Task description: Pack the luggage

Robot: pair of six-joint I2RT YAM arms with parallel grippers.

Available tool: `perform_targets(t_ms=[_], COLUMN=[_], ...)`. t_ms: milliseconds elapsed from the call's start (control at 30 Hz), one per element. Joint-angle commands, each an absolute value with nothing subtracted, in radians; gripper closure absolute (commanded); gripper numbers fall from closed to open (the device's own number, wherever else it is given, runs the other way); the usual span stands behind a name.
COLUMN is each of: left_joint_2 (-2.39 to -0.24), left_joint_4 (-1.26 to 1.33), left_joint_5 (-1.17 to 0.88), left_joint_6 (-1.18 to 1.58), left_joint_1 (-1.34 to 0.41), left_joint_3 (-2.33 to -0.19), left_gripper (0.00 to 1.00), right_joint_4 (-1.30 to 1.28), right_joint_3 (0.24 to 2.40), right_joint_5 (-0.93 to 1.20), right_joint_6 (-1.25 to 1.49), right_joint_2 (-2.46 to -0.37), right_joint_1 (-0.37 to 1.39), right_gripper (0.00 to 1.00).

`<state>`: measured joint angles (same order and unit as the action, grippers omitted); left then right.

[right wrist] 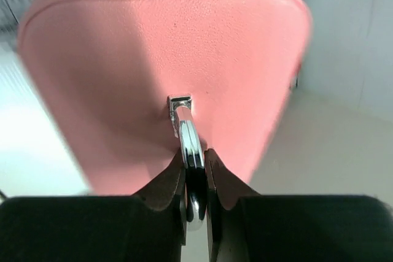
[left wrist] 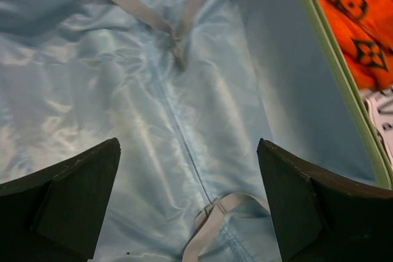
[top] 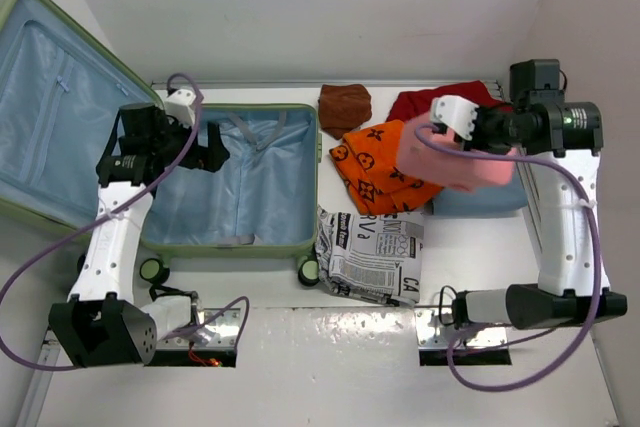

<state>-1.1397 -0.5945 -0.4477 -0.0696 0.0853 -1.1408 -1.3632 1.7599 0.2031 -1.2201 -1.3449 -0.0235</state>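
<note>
The pale-green luggage (top: 290,247) lies open at the left, its light blue lining (left wrist: 184,90) bare apart from grey straps. My left gripper (top: 215,154) hangs open and empty over the suitcase's far half; in the left wrist view (left wrist: 187,204) its dark fingers stand wide apart. My right gripper (top: 490,132) is shut on the metal handle (right wrist: 190,145) of a small pink boxy case (top: 450,162) and holds it in the air at the right. The case (right wrist: 159,72) fills the right wrist view above my right gripper (right wrist: 195,167).
An orange patterned cloth (top: 375,162), a brown cloth (top: 345,104) and a red cloth (top: 430,102) lie right of the suitcase. A newsprint-patterned bundle (top: 370,252) lies near the front. A blue thing (top: 480,197) lies under the pink case. The raised lid (top: 50,97) stands far left.
</note>
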Motion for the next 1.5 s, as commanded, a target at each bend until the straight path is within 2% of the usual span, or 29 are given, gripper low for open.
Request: perform_targets(t_ms=[0, 200, 433, 633, 833, 1100, 1467], left_joint_2=[-1.104, -1.137, -1.181, -1.190, -1.200, -1.245, -1.299], left_joint_4=[-0.522, -0.524, -0.555, -0.566, -0.566, -0.557, -0.538], left_joint_5=[-0.333, -0.301, -0.385, -0.472, -0.491, -0.606, -0.675], left_joint_6=[0.027, 0.184, 0.247, 0.236, 0.216, 0.193, 0.150], left_joint_1=[0.123, 0.228, 0.431, 0.526, 0.577, 0.597, 0.615], left_joint_3=[-1.141, -1.160, -1.169, -1.169, -1.158, -1.140, -1.112], left_gripper=[0.00, 0.00, 0.00, 0.00, 0.00, 0.00, 0.00], right_joint_4=[-1.370, -1.022, -0.827, -0.645, -0.635, -0.612, -0.775], right_joint_3=[1.813, 1.795, 1.864, 1.914, 2.040, 1.991, 2.069], right_joint_5=[0.316, 0.215, 0.109, 0.032, 0.008, 0.003, -0.227], right_joint_6=[-1.005, -0.853, -0.721, -0.680, -0.657, -0.601, -0.538], right_joint_2=[-1.345, -1.391, -1.538, -1.652, -1.788, -1.913, -2.092], right_joint_1=[0.098, 0.357, 0.638, 0.802, 0.891, 0.925, 1.022], right_gripper=[1.00, 1.00, 1.00, 1.00, 1.00, 1.00, 1.00])
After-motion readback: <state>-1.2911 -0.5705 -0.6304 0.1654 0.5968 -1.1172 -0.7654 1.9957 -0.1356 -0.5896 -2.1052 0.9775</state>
